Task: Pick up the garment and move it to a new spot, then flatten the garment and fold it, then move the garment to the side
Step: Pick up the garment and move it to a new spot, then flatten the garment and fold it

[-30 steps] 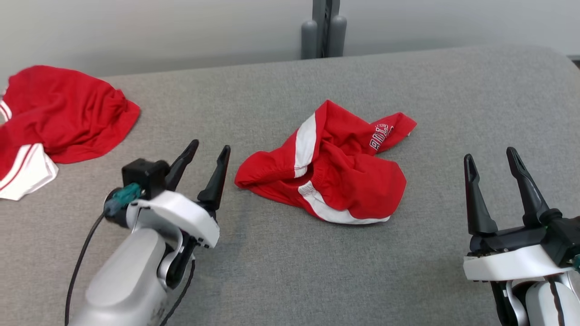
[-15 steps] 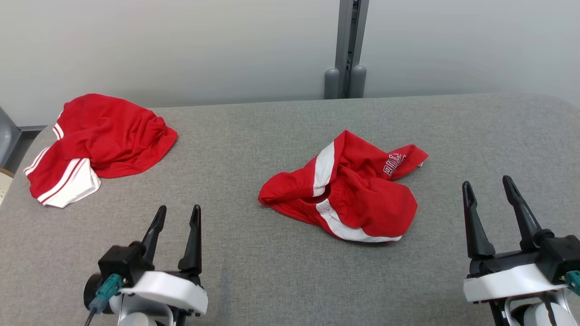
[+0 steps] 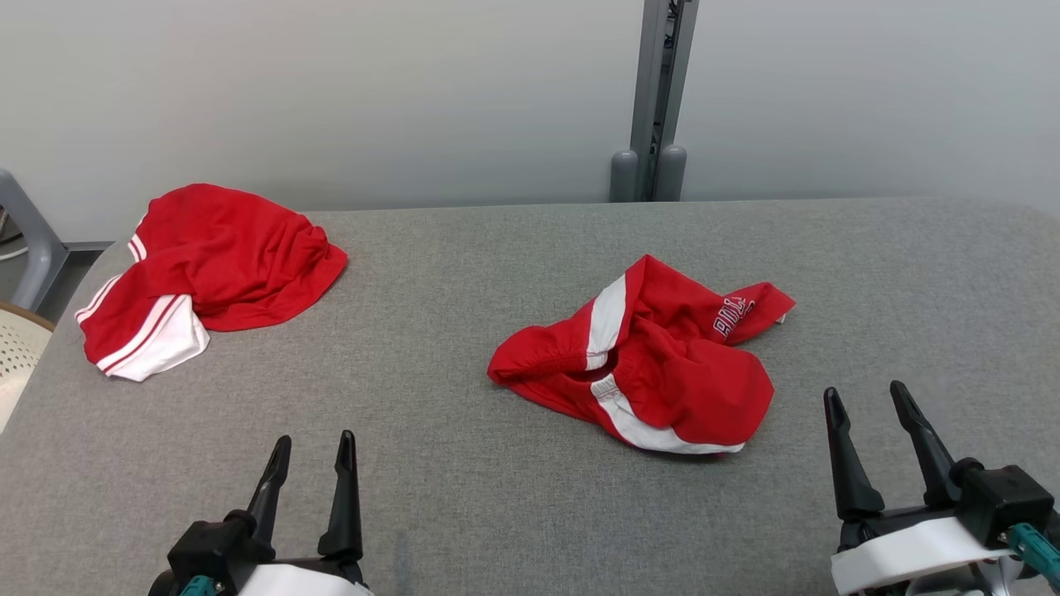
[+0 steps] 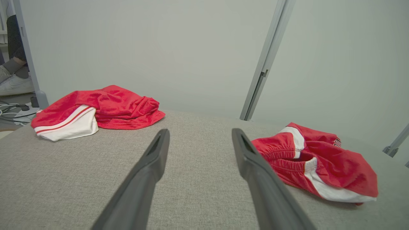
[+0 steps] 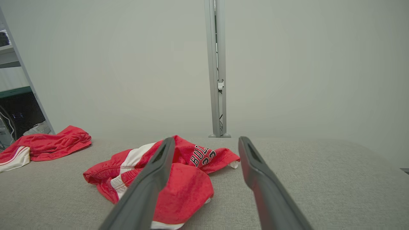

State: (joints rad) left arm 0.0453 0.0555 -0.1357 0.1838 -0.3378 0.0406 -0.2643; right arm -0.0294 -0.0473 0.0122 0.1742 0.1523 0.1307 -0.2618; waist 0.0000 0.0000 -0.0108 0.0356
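Crumpled red shorts with white stripes [image 3: 654,364] lay on the grey fabric worktop [image 3: 464,248], at one o'clock from your left tool [image 3: 315,440], eleven from your right tool [image 3: 864,391]; both gaped empty. You likely needed the waistband [image 3: 551,358], ends drawn apart.

Two red, white-striped garments [image 3: 654,364] [image 3: 207,269] on grey table [image 3: 464,273].

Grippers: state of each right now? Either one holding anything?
Left gripper: open, holding nothing.
Right gripper: open, holding nothing.
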